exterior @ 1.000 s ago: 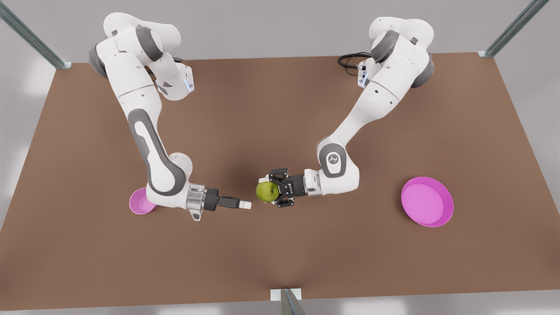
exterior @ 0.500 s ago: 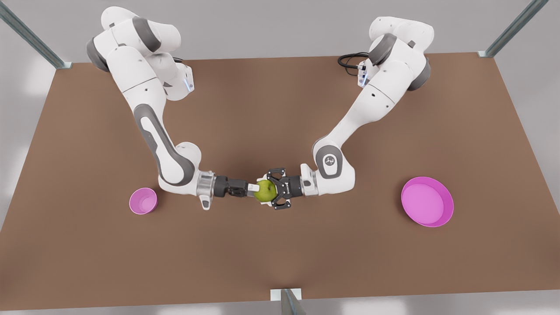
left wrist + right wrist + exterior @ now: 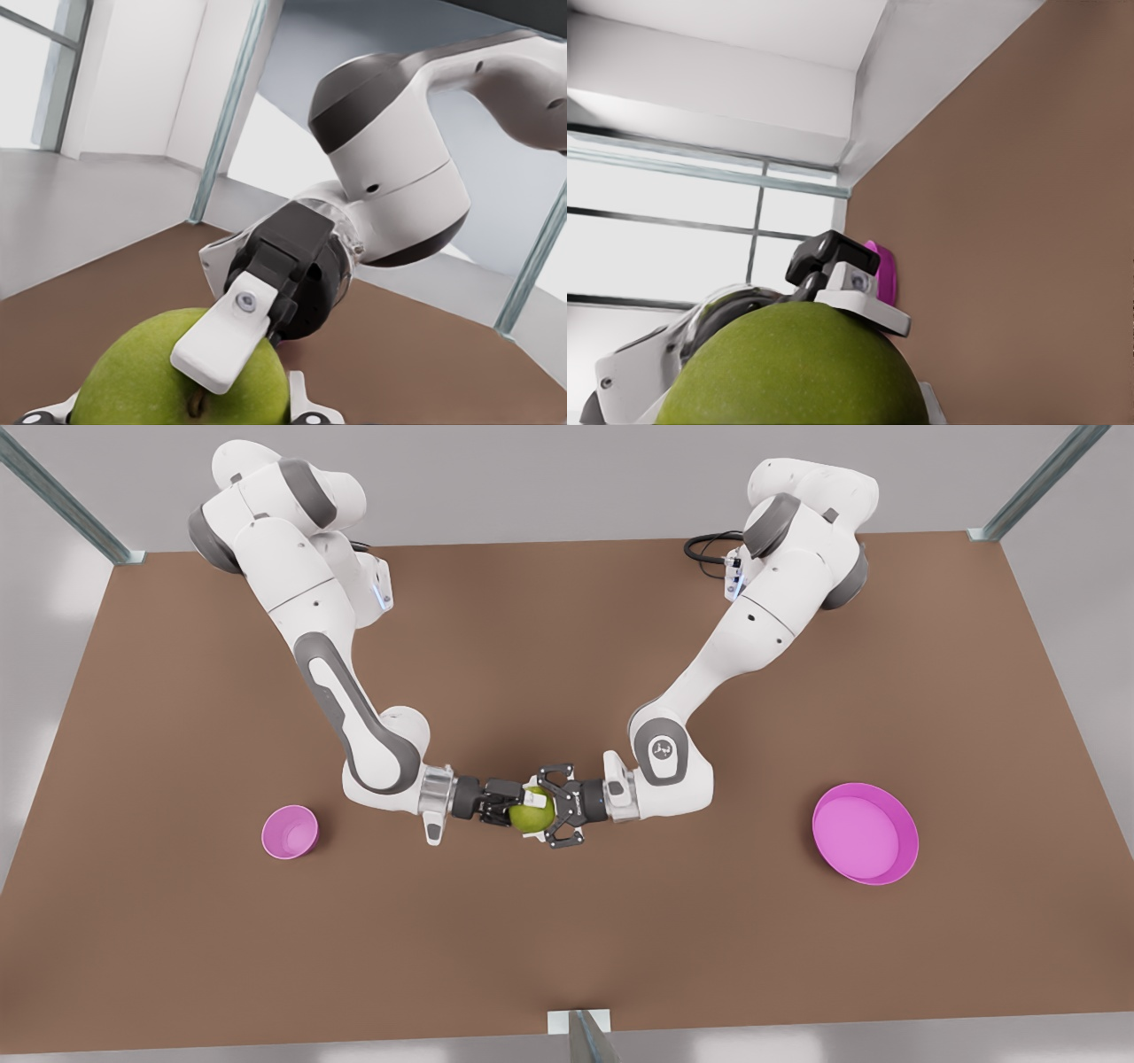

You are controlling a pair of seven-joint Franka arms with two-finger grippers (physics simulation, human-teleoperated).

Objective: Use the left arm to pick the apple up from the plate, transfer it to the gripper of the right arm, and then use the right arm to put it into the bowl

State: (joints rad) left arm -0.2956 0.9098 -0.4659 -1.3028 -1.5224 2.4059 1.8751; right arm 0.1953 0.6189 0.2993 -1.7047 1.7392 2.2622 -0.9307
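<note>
A brown table (image 3: 567,948) is being framed by grey metal posts (image 3: 62,500) at its far corners, a black cable (image 3: 706,546) is being seen coiled at its far edge, and pale walls (image 3: 133,80) are being lit by windows (image 3: 664,257).

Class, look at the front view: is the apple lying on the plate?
No. The apple hangs between both grippers mid-table, far from the plate.

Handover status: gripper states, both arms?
Left gripper: shut on the apple.
Right gripper: at the apple from the opposite side; shut on it too.
</note>
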